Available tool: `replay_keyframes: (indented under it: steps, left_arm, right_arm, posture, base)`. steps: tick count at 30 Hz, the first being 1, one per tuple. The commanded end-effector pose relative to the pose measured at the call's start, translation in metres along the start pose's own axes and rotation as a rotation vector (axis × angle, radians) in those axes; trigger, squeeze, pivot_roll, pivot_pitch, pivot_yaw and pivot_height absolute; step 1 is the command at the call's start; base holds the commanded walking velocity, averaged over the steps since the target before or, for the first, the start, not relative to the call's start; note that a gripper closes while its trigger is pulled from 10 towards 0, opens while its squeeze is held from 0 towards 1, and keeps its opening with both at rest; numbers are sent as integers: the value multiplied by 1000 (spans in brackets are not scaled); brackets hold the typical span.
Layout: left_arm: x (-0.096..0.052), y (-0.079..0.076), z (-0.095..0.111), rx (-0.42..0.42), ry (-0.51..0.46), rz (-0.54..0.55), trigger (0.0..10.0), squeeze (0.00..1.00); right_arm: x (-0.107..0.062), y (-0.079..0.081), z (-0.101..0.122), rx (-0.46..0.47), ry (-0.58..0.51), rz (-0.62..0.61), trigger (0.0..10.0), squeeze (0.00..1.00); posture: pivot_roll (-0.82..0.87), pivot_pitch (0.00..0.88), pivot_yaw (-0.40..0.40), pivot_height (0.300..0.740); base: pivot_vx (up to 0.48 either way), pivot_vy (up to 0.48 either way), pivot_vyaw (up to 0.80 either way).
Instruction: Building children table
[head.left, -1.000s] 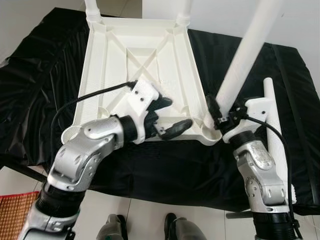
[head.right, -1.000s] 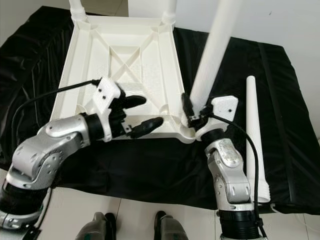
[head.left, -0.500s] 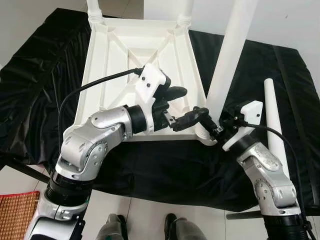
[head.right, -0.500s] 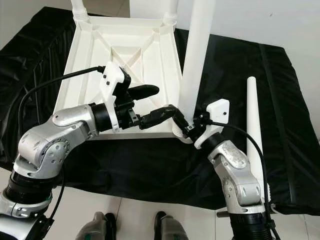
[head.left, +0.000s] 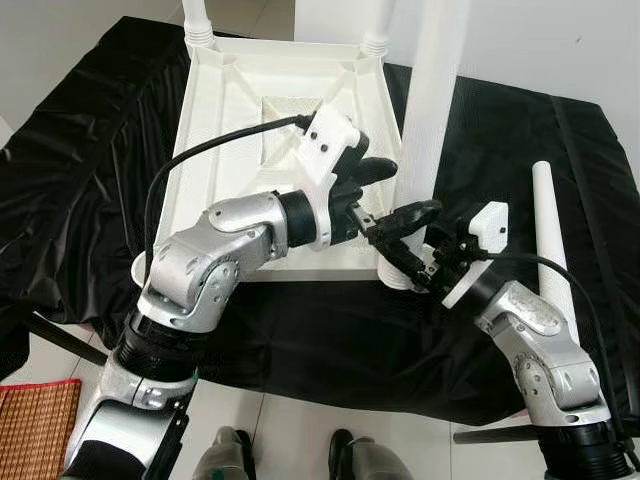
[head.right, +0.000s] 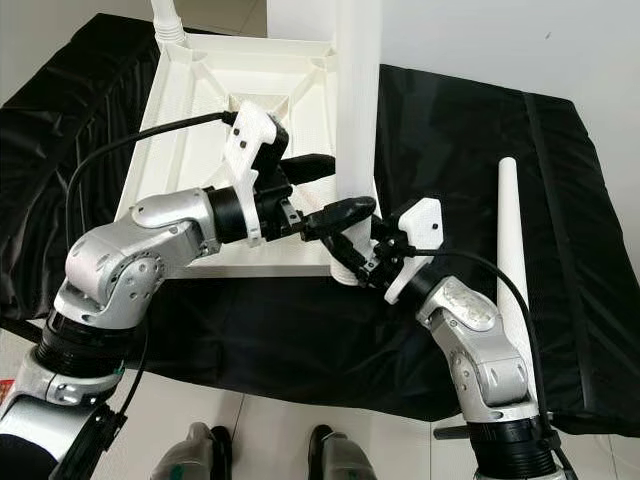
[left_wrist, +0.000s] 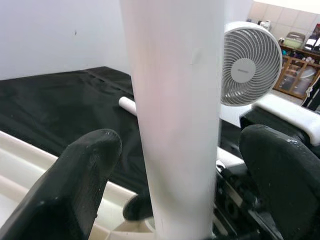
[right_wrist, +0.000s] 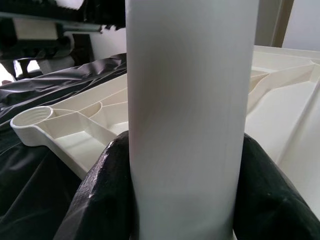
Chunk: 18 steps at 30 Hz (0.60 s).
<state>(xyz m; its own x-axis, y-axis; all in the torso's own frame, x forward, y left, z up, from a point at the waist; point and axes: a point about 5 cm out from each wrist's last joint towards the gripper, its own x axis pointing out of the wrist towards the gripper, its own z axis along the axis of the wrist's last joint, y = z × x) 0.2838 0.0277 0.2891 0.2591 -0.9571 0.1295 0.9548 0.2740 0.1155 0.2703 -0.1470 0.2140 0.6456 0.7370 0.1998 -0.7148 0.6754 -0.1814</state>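
Both grippers crowd the upright white leg (head.left: 432, 90) at the tabletop's (head.left: 230, 120) near corner — open black cloth (head.left: 90, 170) lies rightward.

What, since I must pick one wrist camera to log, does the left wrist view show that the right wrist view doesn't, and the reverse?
Left wrist view: a white fan, a spare leg lying flat, and the left hand open, its fingers standing clear on either side of the upright table leg. Right wrist view: the upturned tabletop with its ribs and an empty corner socket, and the right hand shut on the table leg. Shared: that table leg and the black cloth.
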Motion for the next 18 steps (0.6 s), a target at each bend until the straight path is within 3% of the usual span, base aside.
replay_keyframes:
  steps: [1, 7, 18]
  left_arm:
    - [6, -6, 2, -9, -8, -85, 10000, 0]
    - [12, -4, 10, -24, -46, -103, 10000, 0]
    - [14, -5, 21, -168, -112, -158, 10000, 0]
  right_arm:
    - [-1, 2, 4, -8, -5, 38, 10000, 0]
    - [-1, 4, 2, -9, 6, 67, 10000, 0]
    - [-2, 5, 0, -21, 10, 75, 10000, 0]
  posture:
    - [80, 160, -62, 740]
    - [80, 151, -60, 740]
    - [83, 152, -59, 740]
  base:
    - [0, 0, 0]
    - [0, 0, 0]
    - [0, 0, 0]
